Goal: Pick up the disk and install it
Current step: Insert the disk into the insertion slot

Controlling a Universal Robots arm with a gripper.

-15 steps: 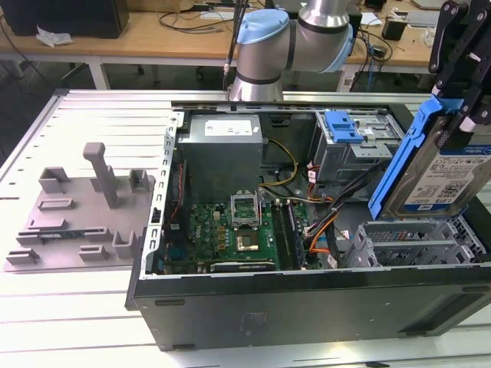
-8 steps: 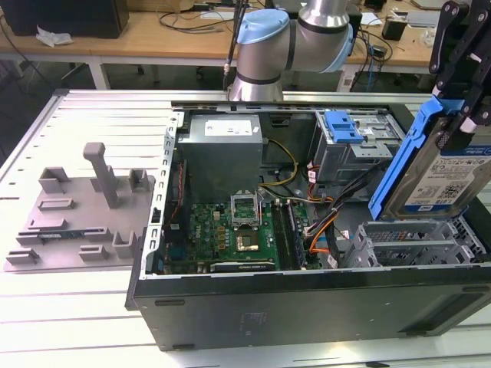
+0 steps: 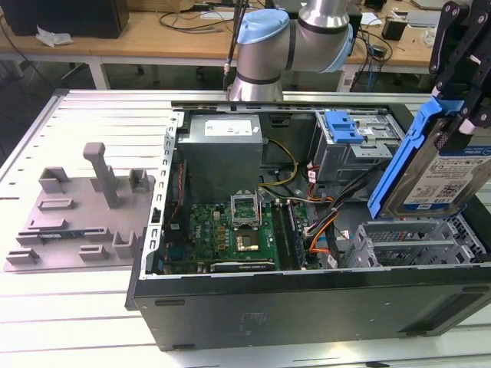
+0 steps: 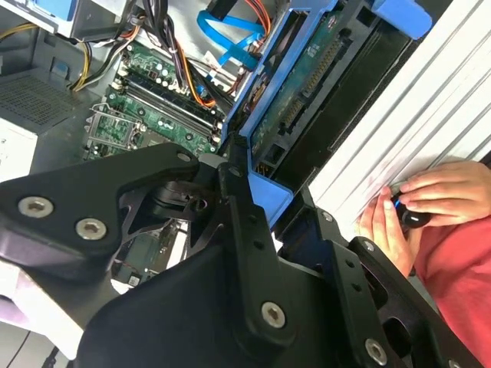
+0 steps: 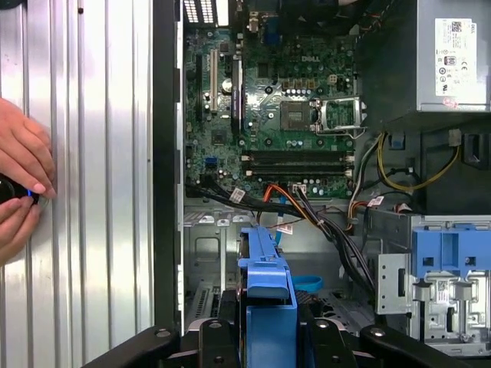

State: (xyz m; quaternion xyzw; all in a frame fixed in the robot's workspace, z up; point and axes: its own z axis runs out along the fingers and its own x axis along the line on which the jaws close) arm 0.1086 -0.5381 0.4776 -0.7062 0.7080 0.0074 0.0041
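The disk (image 3: 441, 172), a silver drive with a white-and-blue label in a bright blue carrier frame, hangs tilted on edge above the right end of the open computer case (image 3: 307, 307). My gripper (image 3: 462, 107) is shut on it from above, near the exterior view's right edge. Directly below the disk sits an empty metal drive cage (image 3: 418, 241). In the second wrist view the disk (image 4: 307, 84) shows its circuit-board side between black fingers (image 4: 245, 230). In the first wrist view the carrier's blue edge (image 5: 265, 299) sits between the gripper's (image 5: 265, 341) fingers.
A grey fixture with upright posts (image 3: 84, 215) lies on the slatted table at the exterior view's left. Another bay with a ribbed blue latch (image 3: 341, 126) stands at the case's back. Loose cables (image 3: 326, 218) cross near the cage. A person's hands (image 5: 19, 180) hold a small device beside the case.
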